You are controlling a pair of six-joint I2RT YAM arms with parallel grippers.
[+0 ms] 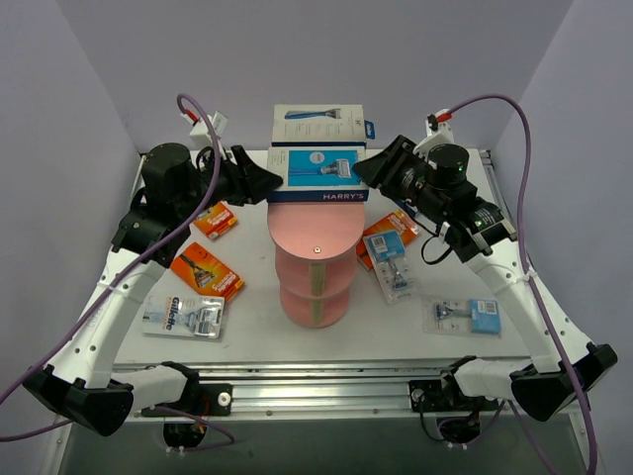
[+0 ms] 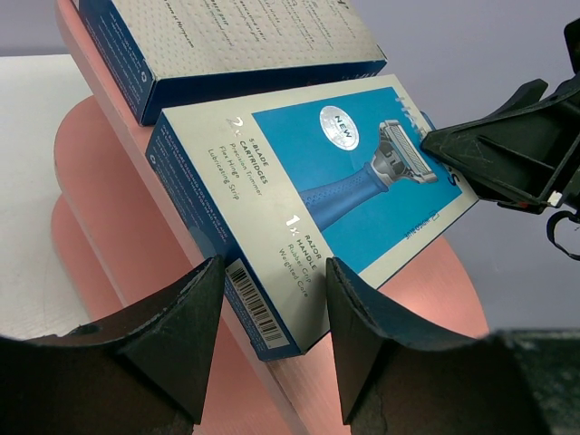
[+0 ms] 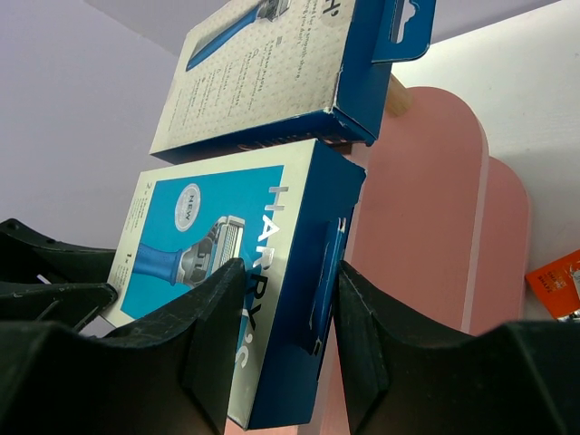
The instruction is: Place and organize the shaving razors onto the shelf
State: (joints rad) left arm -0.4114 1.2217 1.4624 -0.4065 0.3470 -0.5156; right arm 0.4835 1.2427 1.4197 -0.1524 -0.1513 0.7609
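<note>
The pink shelf (image 1: 315,247) carries two white-and-blue Harry's razor boxes on its top tier. The rear box (image 1: 318,124) stands behind the front box (image 1: 318,170), which tilts face up. My right gripper (image 3: 290,299) is shut across the front box's (image 3: 208,217) thickness at its right end, one finger on the printed face and the other on the hang tab. My left gripper (image 2: 272,299) is shut across that box's (image 2: 308,190) thickness at its left end. In the top view the grippers flank the box, left (image 1: 272,183) and right (image 1: 361,170).
Loose razor packs lie on the table. Two orange cards (image 1: 215,220) (image 1: 207,271) and a clear Gillette pack (image 1: 184,317) are left of the shelf. An orange card (image 1: 388,236) under a clear blue pack (image 1: 389,259) and another clear pack (image 1: 463,315) are to the right.
</note>
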